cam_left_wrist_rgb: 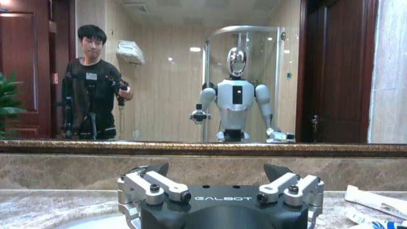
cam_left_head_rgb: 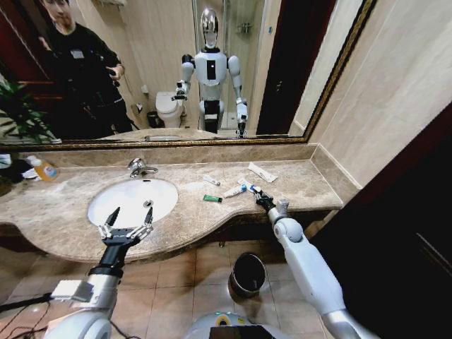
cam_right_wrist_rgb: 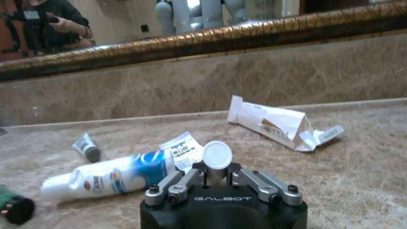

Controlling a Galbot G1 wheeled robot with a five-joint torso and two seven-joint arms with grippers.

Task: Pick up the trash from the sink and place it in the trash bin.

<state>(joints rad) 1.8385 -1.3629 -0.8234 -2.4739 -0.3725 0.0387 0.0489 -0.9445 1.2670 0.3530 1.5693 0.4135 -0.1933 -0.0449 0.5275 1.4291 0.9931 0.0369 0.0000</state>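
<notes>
1. The right gripper [cam_left_head_rgb: 263, 201] reaches over the marble counter [cam_left_head_rgb: 296, 187] to the right of the sink [cam_left_head_rgb: 132, 200]. In the right wrist view its fingers [cam_right_wrist_rgb: 184, 183] are pinched together on the round white cap end of a white-and-blue toothpaste tube, which lies pointing away from them.
2. That tube's far end is its flat white printed tail [cam_right_wrist_rgb: 180, 149], and just beyond lies another white-and-blue tube [cam_right_wrist_rgb: 108, 174], flat on the marble and pointing away toward the sink side.
3. Past this other tube's far end rests a little grey-capped tube [cam_right_wrist_rgb: 86, 148]; nearer the gripper's base on that same side lies a green packet [cam_right_wrist_rgb: 14, 206].
4. Farther out, toward the backsplash, a torn white carton [cam_right_wrist_rgb: 279, 123] lies open on the counter.
5. The left gripper [cam_left_head_rgb: 127, 224] hovers over the sink's front rim with its fingers [cam_left_wrist_rgb: 165, 185] spread wide and nothing between them.
6. Behind the sink stands the chrome tap [cam_left_head_rgb: 138, 167]; a bottle of orange liquid [cam_left_head_rgb: 44, 169] sits at the far left of the counter.
7. The black trash bin [cam_left_head_rgb: 248, 273] stands on the tiled floor below the counter edge, beside the right arm.
</notes>
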